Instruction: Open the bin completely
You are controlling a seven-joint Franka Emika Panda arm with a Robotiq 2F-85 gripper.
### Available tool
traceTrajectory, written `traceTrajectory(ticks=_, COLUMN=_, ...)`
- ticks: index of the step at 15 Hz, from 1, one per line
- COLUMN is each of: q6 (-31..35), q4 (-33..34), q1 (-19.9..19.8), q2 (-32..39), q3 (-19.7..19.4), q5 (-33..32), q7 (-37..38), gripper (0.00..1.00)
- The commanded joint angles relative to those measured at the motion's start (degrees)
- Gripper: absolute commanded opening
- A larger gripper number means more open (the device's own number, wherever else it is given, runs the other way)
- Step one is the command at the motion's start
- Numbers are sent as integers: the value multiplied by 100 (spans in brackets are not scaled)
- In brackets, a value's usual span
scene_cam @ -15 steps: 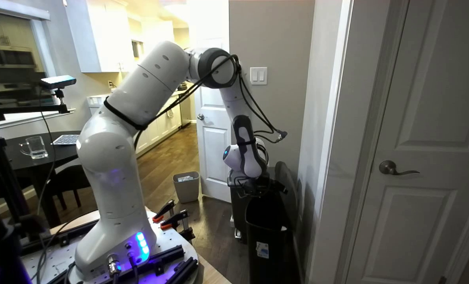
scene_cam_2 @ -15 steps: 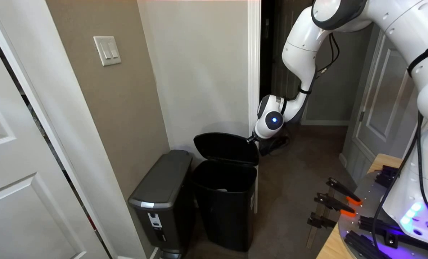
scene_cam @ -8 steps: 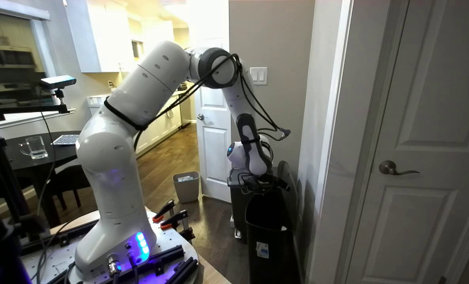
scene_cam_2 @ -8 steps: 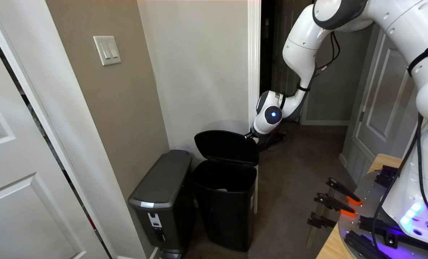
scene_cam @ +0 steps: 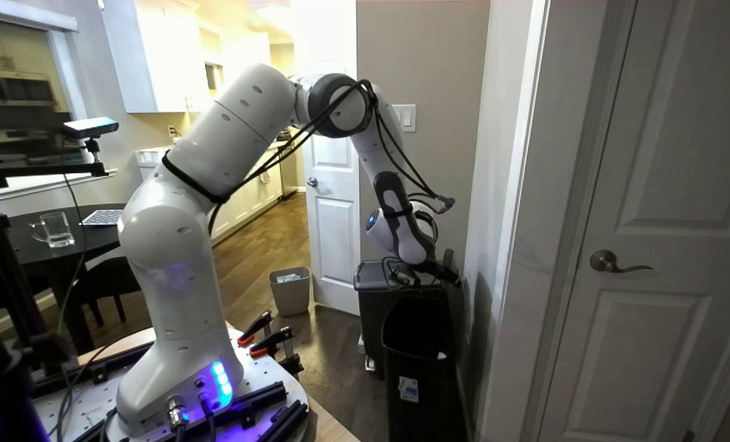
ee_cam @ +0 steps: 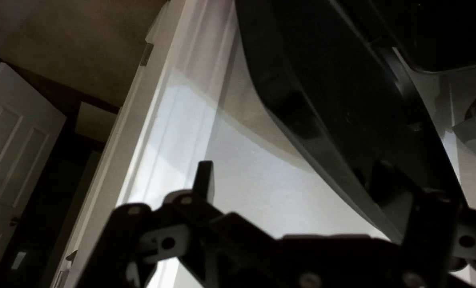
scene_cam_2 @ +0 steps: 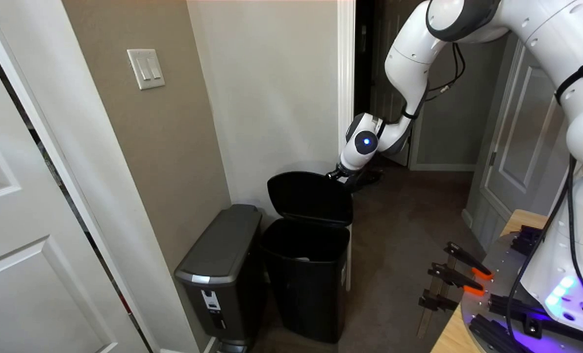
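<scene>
Bin [scene_cam: 429,387], the tall black one, stands uncovered at five o'clock in an exterior view; from eight o'clock the robot arm [scene_cam: 242,129] reaches over toward its far side.

In an exterior view I find the hinged lid [scene_cam_2: 311,201] close to the middle, raised and tilted toward the wall [scene_cam_2: 271,98]; the arm's end is near its upper edge, at one o'clock. Just beside the bin, at nine o'clock from it, stands a grey-lidded bin [scene_cam_2: 222,267], closed.

In the wrist view the gripper [ee_cam: 296,178] juts in from six o'clock. Its fingers [ee_cam: 203,182] are spread wide, and the edge of the lid passes between them, nearer to the finger at four o'clock; whether they touch, I cannot tell.

I judge the step in hand to be the pushing back of the lid. Next, I believe, it calls for a gentle push until the lid leans by itself, then a retreat without catching the edge.
</scene>
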Motion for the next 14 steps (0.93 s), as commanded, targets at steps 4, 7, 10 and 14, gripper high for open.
traceTrajectory(ticks=4, q6=295, q4=269, q1=51, q2=122, q3=-371, q5=1462, q7=-1492, gripper=100)
traceTrajectory(ticks=7, q6=228, q4=321, q1=43, q2=189, q3=-419, q5=2013, q7=-2031, gripper=100)
traceTrajectory(ticks=10, q6=124, q4=321, q1=49, q2=198, q3=-424, q5=2488, q7=-2435, gripper=100)
traceTrajectory(ticks=14, q6=345, q4=241, q1=-26, q2=125, q3=-284, q5=2908, q7=-2691, gripper=100)
